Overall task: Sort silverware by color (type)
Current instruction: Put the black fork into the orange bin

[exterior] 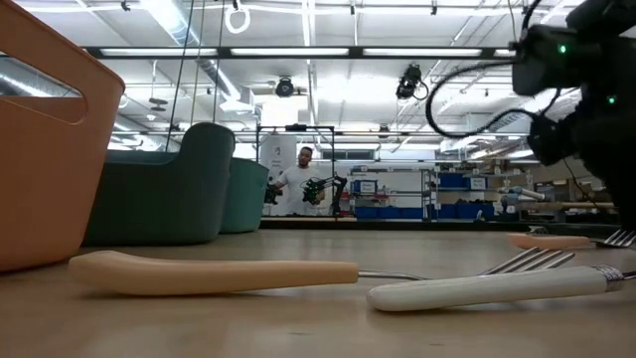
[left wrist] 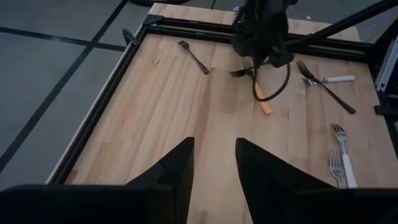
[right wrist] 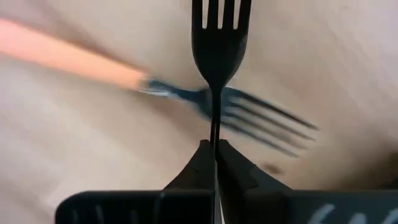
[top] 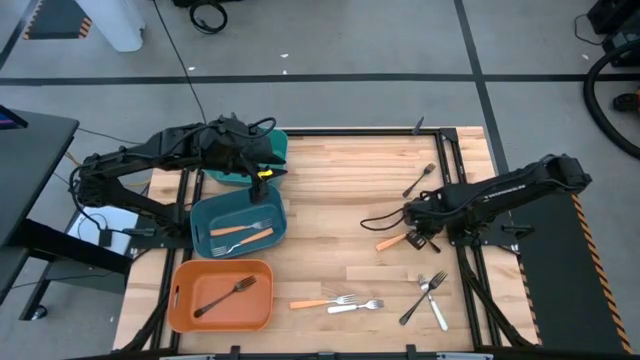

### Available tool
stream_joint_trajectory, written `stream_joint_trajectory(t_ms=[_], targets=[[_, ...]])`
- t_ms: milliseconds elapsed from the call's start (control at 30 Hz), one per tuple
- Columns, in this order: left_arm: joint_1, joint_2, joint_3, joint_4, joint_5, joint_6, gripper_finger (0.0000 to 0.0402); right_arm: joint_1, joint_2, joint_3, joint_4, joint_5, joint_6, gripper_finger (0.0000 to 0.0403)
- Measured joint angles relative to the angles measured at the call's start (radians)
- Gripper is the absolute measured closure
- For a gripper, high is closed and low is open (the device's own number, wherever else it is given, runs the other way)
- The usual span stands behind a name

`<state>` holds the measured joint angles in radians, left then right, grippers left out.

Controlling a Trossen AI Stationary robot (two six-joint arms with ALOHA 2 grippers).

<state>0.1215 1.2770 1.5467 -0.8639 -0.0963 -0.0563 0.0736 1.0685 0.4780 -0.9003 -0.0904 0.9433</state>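
A: We are looking at the black fork (right wrist: pixel 219 43) first. It is standing out past our right gripper (right wrist: pixel 215 149), tines away from the wrist, over the orange-handled fork (right wrist: pixel 74 59) that is lying on the worktop (top: pixel 340 190) below it.

B: How are we expecting it to handle?

A: We are judging it light, thin and stiff, with a slick, narrow shank. The slim neck is where we are holding it, and a pinch that narrow is likely letting it swivel, so we are treating it gently.

B: And the fingers (right wrist: pixel 199 165)?

A: They are pressed together on that neck, with almost no gap between them.

B: Where is this happening on the worktop?

A: Right of centre, beside the orange-handled fork. Further forks are lying near the front edge.

B: The other arm?

A: Our left gripper (left wrist: pixel 214 165) is waiting over the teal bin (top: pixel 240 225), its fingers parted and holding nothing. The orange bin (top: pixel 180 300) in front is carrying one dark fork (top: pixel 225 296).
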Motion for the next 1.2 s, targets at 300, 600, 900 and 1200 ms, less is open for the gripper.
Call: stream_joint_trajectory(t_ms=[300,600,900,1200], targets=[[0.0,0.001,0.0,0.008,-0.004,-0.026,0.0274,0.002,-0.063,0.157,0.002,-0.041,0.005,0.0398],[0.0,0.077,0.0,0.186,-0.01,-0.196,0.0274,-0.015,-0.04,0.446,0.363,0.279,-0.153,0.0399],[0.001,0.197,0.0,0.498,-0.007,-0.277,0.0274,-0.057,0.061,0.637,0.544,0.45,-0.414,0.04],[0.035,0.283,0.0,0.606,-0.011,-0.353,0.0274,-0.059,0.194,0.754,0.571,0.522,-0.558,0.04]])
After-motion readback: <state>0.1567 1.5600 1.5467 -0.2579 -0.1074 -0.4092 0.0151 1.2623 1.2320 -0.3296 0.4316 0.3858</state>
